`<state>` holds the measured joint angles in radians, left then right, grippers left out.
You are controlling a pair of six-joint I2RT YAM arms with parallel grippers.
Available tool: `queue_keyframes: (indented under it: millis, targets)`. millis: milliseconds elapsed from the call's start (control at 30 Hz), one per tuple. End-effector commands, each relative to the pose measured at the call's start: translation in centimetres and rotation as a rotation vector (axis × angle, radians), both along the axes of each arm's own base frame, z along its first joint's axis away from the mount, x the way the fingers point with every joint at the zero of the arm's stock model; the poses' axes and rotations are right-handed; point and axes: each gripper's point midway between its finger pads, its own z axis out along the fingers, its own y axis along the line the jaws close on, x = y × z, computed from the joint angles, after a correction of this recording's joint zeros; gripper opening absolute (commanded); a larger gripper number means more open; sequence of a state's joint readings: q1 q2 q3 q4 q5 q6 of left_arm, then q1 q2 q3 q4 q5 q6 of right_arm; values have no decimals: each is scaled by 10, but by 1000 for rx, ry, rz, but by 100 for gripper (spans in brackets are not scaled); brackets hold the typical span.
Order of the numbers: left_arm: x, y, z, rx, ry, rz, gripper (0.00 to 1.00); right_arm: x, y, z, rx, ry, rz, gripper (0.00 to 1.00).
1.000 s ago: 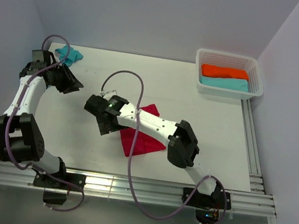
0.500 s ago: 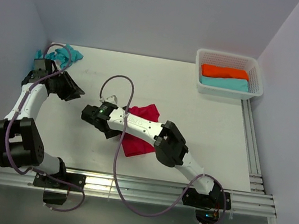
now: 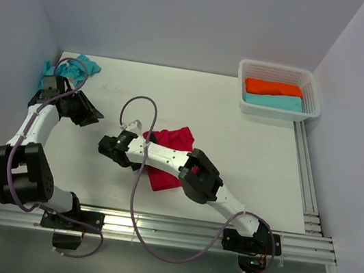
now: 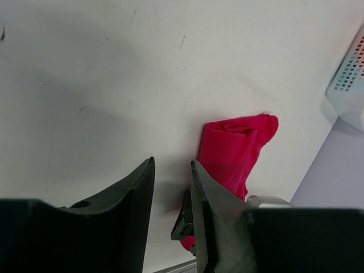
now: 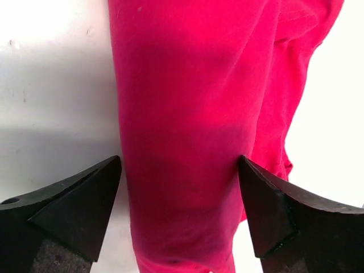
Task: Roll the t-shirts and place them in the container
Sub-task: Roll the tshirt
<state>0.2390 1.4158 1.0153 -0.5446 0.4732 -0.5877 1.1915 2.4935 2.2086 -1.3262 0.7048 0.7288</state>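
Crimson-red t-shirt (image 3: 176, 140) is seen lying partly bunched near the middle of the white table (image 3: 249, 147), toward the near edge. In the right wrist view it (image 5: 199, 102) is shown as a long folded band running away from the camera. The right gripper (image 3: 112, 148) is lowered at the shirt's left end. Its jaws are spread wide, and the band is straddled by them (image 5: 179, 164), one finger at each side of it. Whether the fabric is touched by the fingertips cannot be told.

The left gripper (image 3: 82, 108) is held over bare table well to the left of the red shirt. Its jaws (image 4: 172, 173) are parted by a narrow gap and nothing is gripped between them. The red shirt (image 4: 233, 149) is seen beyond them.

A crumpled turquoise t-shirt (image 3: 76, 67) is found at the far left corner of the table. At the far right corner a white perforated basket (image 3: 276, 69) is placed, in which an orange t-shirt (image 3: 273, 87) and a second turquoise t-shirt (image 3: 274, 102) are laid side by side.
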Motion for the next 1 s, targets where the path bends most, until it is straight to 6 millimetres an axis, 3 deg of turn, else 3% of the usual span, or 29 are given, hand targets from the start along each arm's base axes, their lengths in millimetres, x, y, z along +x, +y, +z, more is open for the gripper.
queue_keyframes:
  millis: [0, 100, 200, 333, 400, 533, 567, 633, 667, 700, 733, 767, 800, 833, 867, 900, 933, 967]
  targets:
    - [1, 2, 12, 23, -57, -4, 37, 11, -1, -3, -19, -87, -12, 87]
    - [0, 2, 9, 20, -52, -5, 37, 13, -3, -7, -29, -101, -3, 77]
    - [-1, 2, 4, 20, -40, -6, 37, 16, -5, -9, -19, -101, -9, 59]
    - [-1, 3, 5, 27, -44, -1, 37, 22, -12, -7, -9, -123, -8, 14]
    - [0, 3, 6, 28, -47, 3, 37, 26, -14, -8, -1, -127, -17, 0]
    - [0, 3, 5, 21, -42, 9, 37, 26, -18, -2, 43, -109, -20, 0]
    - [0, 3, 4, 22, -41, 10, 37, 29, -5, 12, 145, -121, -14, 0]
    - [2, 4, 4, 22, -42, 15, 37, 19, -6, 6, 212, -40, -12, 0]
    - [1, 2, 3, 14, -37, 15, 37, 23, 4, 23, 313, -52, -6, 0]
    - [2, 2, 3, 12, -38, 14, 37, 18, -4, 16, 325, -23, -11, 0]
    - [2, 2, 2, 13, -39, 13, 37, 17, 11, 16, 442, 32, -2, 0]
    - [3, -2, 1, 14, -37, 4, 37, 16, 15, 35, 535, 44, 11, 0]
    - [4, -3, 1, 17, -35, 6, 36, 5, 4, 19, 557, 104, 7, 0]
    - [4, -5, 1, 21, -35, 2, 36, 20, 12, 27, 681, 87, 8, 0]
    - [6, -14, 1, 19, -39, -16, 36, 10, 18, 45, 797, 145, 43, 0]
    - [7, -18, 2, 19, -45, -24, 36, 0, 3, 26, 811, 198, 24, 0]
    - [8, -24, 2, 14, -51, -37, 37, 16, 3, 35, 913, 177, 20, 0]
    - [11, -37, 4, 3, -67, -70, 37, -5, -3, 27, 977, 291, 35, 0]
